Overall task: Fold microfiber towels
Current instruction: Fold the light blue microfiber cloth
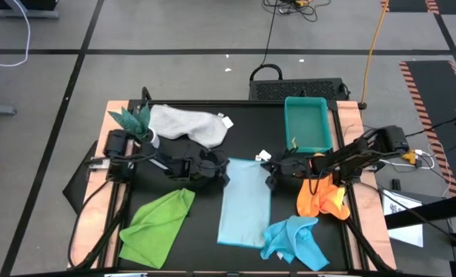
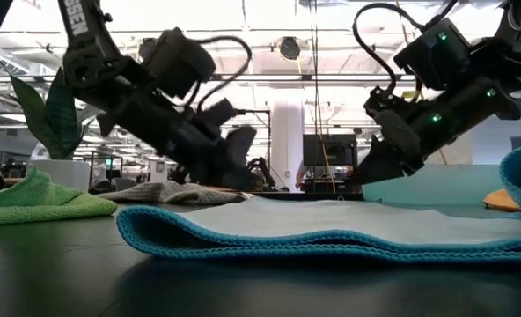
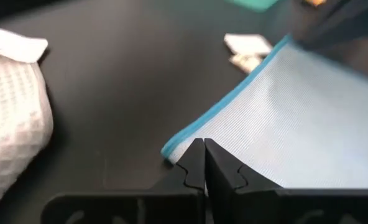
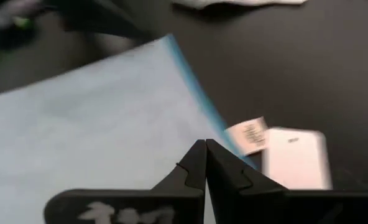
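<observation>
The pale blue towel [image 1: 246, 201] lies flat as a long narrow strip at mid-table, in more than one layer at its near end [image 2: 331, 239]. My left gripper [image 1: 225, 171] is shut above its far left corner and my right gripper [image 1: 272, 173] is shut above its far right corner. The white-grey towel [image 1: 188, 123] lies far left, the lime green towel [image 1: 159, 223] near left. The orange towel [image 1: 322, 200] sits bunched at the right, and the turquoise towel [image 1: 293, 240] is crumpled near right. My left gripper has its shut fingertips [image 3: 196, 155] above the pale blue towel's far left corner [image 3: 171, 149], coming slantwise down from the table's left. The tips hold no cloth between them. The towel stays flat on the table. My right gripper has its shut fingertips [image 4: 199, 158] above the towel's far edge [image 4: 224, 134] at the right corner, beside the white label [image 4: 249, 134], slanting down from the table's right. The tips hold no cloth between them. The towel lies flat.
A teal tray [image 1: 306, 123] stands at the far right and a small plant [image 1: 132, 119] at the far left corner. A white card [image 4: 293, 155] lies by the towel's label. Bare black tabletop [image 1: 247, 131] shows beyond the blue towel's far edge.
</observation>
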Action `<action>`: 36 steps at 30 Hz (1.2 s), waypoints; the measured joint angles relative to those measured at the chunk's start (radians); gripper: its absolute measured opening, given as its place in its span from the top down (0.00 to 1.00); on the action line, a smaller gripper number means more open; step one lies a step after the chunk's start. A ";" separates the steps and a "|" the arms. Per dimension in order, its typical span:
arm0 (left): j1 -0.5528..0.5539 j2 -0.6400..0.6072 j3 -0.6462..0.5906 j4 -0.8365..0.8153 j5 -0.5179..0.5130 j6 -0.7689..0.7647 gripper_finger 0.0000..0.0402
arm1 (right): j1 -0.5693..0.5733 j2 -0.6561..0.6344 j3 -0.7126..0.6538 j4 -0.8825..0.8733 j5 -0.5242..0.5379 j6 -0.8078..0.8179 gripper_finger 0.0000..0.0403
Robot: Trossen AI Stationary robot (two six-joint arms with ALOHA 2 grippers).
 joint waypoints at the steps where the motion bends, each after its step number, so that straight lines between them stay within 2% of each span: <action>1: 0.003 0.020 0.008 -0.001 0.001 0.000 0.99 | 0.000 0.006 0.000 0.002 -0.025 0.001 1.00; 7: 0.021 0.052 0.019 -0.045 -0.013 0.000 0.99 | 0.024 0.062 0.000 0.032 -0.117 0.004 1.00; 15: 0.020 -0.081 0.015 -0.417 -0.170 -0.008 0.98 | 0.138 0.116 0.017 0.192 -0.267 -0.097 1.00; 19: 0.030 -0.151 0.012 -0.609 -0.248 -0.031 0.99 | 0.183 0.187 0.100 0.200 -0.311 -0.166 1.00; 23: 0.037 -0.214 0.008 -0.735 -0.321 -0.051 0.97 | 0.198 0.294 0.212 0.193 -0.380 -0.206 1.00; 25: 0.037 -0.241 0.009 -0.745 -0.343 -0.054 0.96 | 0.197 0.339 0.257 0.176 -0.422 -0.227 1.00; 27: 0.030 -0.276 0.005 -0.739 -0.327 -0.051 0.97 | 0.197 0.380 0.298 0.158 -0.457 -0.245 1.00; 30: 0.000 -0.291 0.010 -0.664 -0.221 -0.024 0.99 | 0.196 0.423 0.341 0.129 -0.483 -0.246 1.00; 36: -0.107 -0.288 0.005 -0.621 -0.002 -0.004 0.96 | 0.195 0.449 0.361 0.115 -0.403 -0.253 1.00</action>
